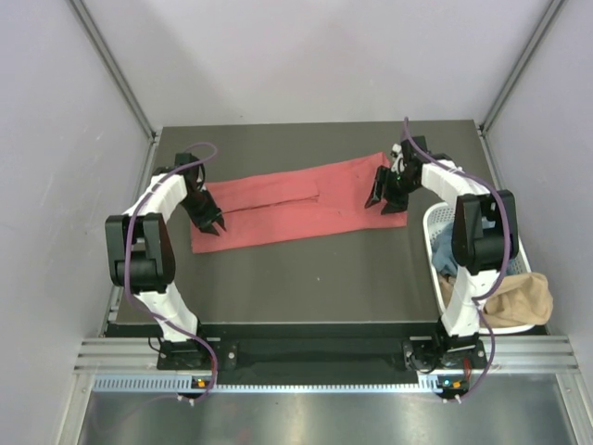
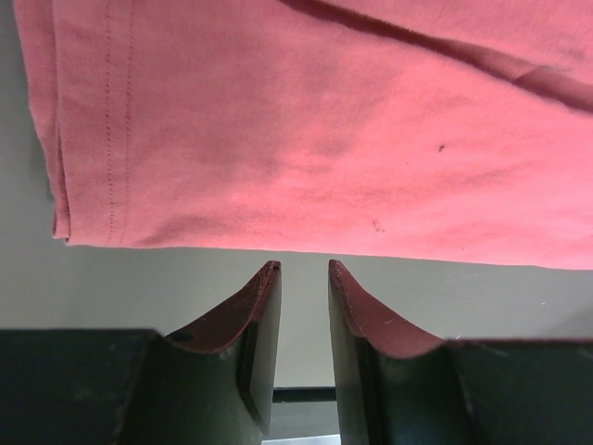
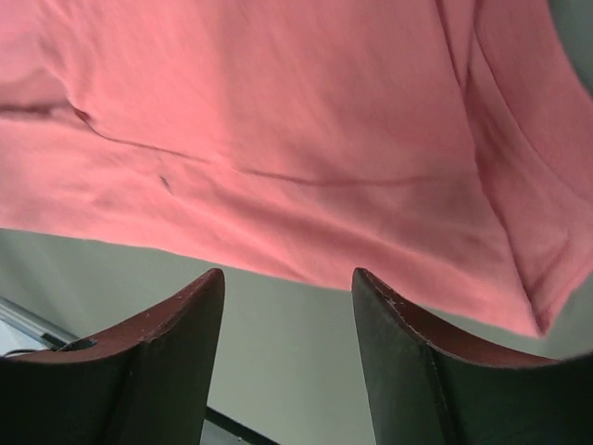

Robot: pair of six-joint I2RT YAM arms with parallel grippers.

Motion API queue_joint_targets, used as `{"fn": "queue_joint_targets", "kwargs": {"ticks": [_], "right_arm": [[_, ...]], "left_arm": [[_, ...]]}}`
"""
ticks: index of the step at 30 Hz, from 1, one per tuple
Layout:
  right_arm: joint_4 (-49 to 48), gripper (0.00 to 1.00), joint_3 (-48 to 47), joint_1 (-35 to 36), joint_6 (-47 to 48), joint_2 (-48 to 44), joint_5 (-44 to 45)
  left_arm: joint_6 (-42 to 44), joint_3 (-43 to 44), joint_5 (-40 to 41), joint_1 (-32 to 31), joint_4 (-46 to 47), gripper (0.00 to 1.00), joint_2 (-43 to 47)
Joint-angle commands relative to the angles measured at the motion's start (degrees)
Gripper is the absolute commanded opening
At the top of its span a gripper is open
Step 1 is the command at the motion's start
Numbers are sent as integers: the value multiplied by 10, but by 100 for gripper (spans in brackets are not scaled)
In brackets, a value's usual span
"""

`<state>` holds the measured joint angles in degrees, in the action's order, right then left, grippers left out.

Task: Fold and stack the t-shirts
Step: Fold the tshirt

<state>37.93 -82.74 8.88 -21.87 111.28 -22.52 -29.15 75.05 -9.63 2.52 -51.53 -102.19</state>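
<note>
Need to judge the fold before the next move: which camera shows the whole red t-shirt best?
Top external: the red t-shirt lies there nearly whole, a long folded strip across the table. Left wrist shows only its stitched corner; right wrist only a creased stretch along one edge.
</note>
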Motion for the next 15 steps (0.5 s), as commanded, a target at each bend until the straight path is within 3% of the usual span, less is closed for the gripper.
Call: {"fn": "queue_joint_targets", "kwargs": {"ticks": [1, 8, 15], "right_arm": [[7, 58, 27, 4, 14, -61, 26], [-3, 61, 96, 6, -19, -102, 61], [9, 58, 89, 4, -14, -83, 102]], "left_arm": [[8, 30, -7, 4, -9, 32, -3], [0, 27, -21, 4, -2, 33, -9], [0, 21, -25, 3, 1, 32, -9]]}}
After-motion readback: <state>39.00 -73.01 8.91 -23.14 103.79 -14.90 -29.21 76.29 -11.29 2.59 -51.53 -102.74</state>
